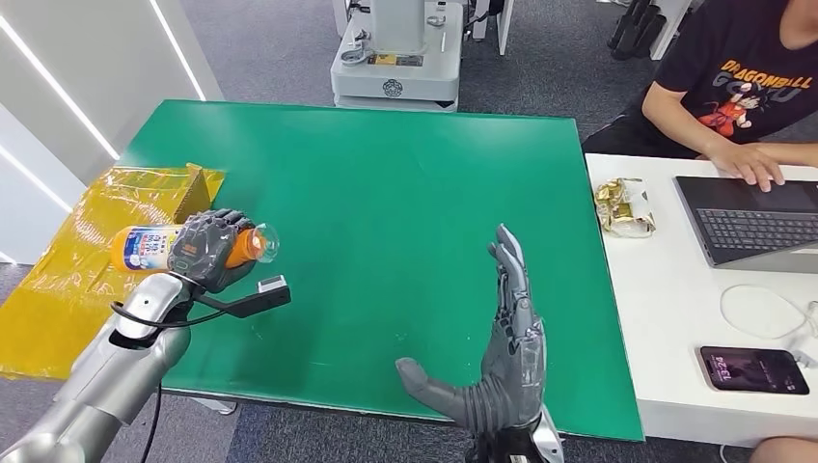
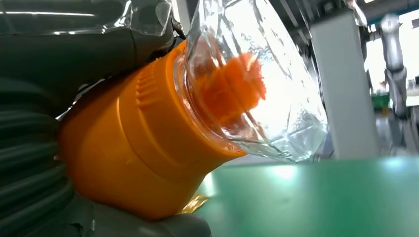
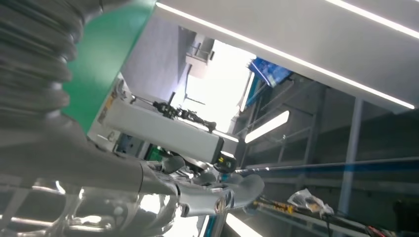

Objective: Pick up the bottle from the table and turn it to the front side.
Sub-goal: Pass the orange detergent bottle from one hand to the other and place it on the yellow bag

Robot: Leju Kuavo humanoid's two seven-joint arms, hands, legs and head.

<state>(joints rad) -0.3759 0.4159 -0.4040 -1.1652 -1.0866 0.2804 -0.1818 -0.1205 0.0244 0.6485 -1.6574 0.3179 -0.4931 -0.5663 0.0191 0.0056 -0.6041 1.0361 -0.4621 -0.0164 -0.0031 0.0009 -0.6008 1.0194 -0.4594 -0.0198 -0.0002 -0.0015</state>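
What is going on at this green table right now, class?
The robot's left hand grips an orange bottle lying sideways at the green table's left edge, its clear cap pointing toward the middle. The right hand is held open above the table, holding nothing. A person beside it works on a laptop.

Silver arms, dark grey hands

Left arm [image 1: 106,371]: silver, entering from lower left of the frame, angled up toward middle left. Left hand [image 1: 207,249]: dark fingers curled around a bottle [image 1: 154,248], gripping it near its neck. Right hand [image 1: 506,342]: lower centre-right of the frame, held on edge, fingers straight and together pointing up the frame, thumb spread leftward, holding nothing.
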